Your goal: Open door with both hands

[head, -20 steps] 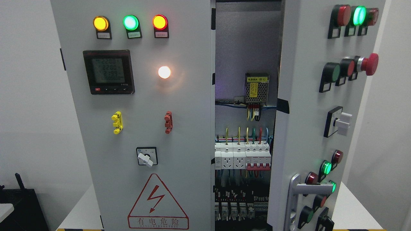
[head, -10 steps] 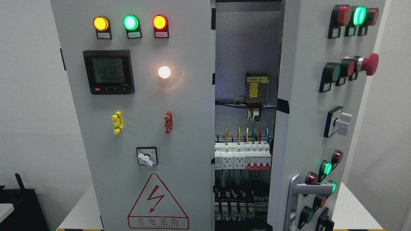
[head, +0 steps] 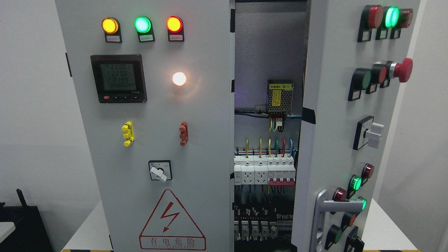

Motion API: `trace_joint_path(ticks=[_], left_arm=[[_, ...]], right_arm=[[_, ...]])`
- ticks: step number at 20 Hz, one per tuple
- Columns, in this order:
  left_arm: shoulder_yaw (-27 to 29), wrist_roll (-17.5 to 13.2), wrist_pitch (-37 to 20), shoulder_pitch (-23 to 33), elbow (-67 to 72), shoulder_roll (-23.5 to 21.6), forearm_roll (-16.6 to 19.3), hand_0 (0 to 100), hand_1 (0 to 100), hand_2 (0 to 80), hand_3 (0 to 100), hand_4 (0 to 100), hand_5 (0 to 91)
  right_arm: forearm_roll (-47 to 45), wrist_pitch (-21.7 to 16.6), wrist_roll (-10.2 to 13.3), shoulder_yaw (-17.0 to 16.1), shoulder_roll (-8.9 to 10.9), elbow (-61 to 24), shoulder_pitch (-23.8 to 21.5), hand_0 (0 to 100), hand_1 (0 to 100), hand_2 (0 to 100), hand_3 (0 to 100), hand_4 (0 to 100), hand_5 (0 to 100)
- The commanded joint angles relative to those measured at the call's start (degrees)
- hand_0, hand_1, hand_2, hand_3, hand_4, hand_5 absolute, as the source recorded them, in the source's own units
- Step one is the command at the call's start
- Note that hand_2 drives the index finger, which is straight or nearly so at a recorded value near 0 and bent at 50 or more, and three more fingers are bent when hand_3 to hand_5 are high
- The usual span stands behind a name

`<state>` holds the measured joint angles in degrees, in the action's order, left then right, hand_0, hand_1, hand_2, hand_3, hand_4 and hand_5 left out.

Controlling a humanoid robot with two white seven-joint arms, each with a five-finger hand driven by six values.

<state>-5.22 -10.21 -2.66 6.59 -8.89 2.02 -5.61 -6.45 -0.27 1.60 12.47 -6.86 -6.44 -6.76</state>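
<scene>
I see one cabinet (head: 157, 140) on the white worktop (head: 385, 224). Its right door (head: 336, 147) stands ajar, swung toward me, its one silver handle (head: 327, 210) low on it. Left of that door, the gap shows breakers (head: 264, 169). The left door carries three lamps (head: 142, 24) above one meter (head: 118, 78). Neither hand shows, so I cannot tell how the fingers stand.

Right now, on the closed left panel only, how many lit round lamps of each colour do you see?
Amber: 1, the amber lamp
Green: 1, the green lamp
Red-orange: 1, the red lamp
White: 1, the white lamp
Total: 4
</scene>
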Motion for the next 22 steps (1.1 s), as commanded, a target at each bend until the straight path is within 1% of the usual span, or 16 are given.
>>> trace_joint_path(ticks=[1, 3, 4, 9, 14, 18, 19, 20, 22], left_arm=[[-0.4, 0.02, 0.2, 0.0, -0.78, 0.0, 0.08, 0, 0, 0.0, 0, 3, 0.0], [-0.67, 0.02, 0.2, 0.96, -5.14, 0.0, 0.08, 0, 0, 0.0, 0, 3, 0.0], [-0.67, 0.02, 0.28, 2.45, -9.26, -0.09, 0.16, 0, 0, 0.0, 0, 3, 0.0], [-0.84, -0.07, 1.08, 12.72, -33.34, -1.75, 0.51, 0, 0, 0.0, 0, 3, 0.0], [-1.72, -0.07, 0.29, 22.3, -53.83, -7.37, 0.34, 0, 0, 0.0, 0, 3, 0.0], [-1.37, -0.16, -0.85, 27.76, -68.68, -9.92, -0.19, 0, 0, 0.0, 0, 3, 0.0], [-1.28, -0.16, -1.9, 28.73, -71.76, -11.32, -0.8, 0, 0, 0.0, 0, 3, 0.0], [-1.28, -0.16, -3.04, 29.52, -74.23, -12.9, -2.2, 0, 0, 0.0, 0, 3, 0.0], [-1.28, -0.16, -5.42, 30.49, -78.28, -17.03, -5.88, 0, 0, 0.0, 0, 3, 0.0]], right_arm=[[-0.05, 0.01, -0.1, 0.01, 0.0, 0.03, -0.01, 0, 0, 0, 0, 0, 0], [0.03, 0.01, -0.1, 0.01, 0.0, 0.03, -0.01, 0, 0, 0, 0, 0, 0], [-0.05, 0.01, -0.19, 0.01, 0.0, 0.03, -0.01, 0, 0, 0, 0, 0, 0], [0.04, 0.01, -0.19, 0.01, 0.0, 0.03, -0.01, 0, 0, 0, 0, 0, 0], [-0.05, 0.01, -0.19, 0.01, 0.0, 0.03, -0.09, 0, 0, 0, 0, 0, 0], [-0.05, 0.01, -0.19, -0.08, 0.0, 0.03, -0.01, 0, 0, 0, 0, 0, 0], [-0.05, 0.01, -0.19, 0.01, 0.0, 0.03, -0.01, 0, 0, 0, 0, 0, 0], [-0.05, 0.01, -0.19, -0.08, 0.0, 0.03, -0.01, 0, 0, 0, 0, 0, 0], [-0.05, 0.01, -0.19, 0.01, 0.0, 0.03, -0.01, 0, 0, 0, 0, 0, 0]])
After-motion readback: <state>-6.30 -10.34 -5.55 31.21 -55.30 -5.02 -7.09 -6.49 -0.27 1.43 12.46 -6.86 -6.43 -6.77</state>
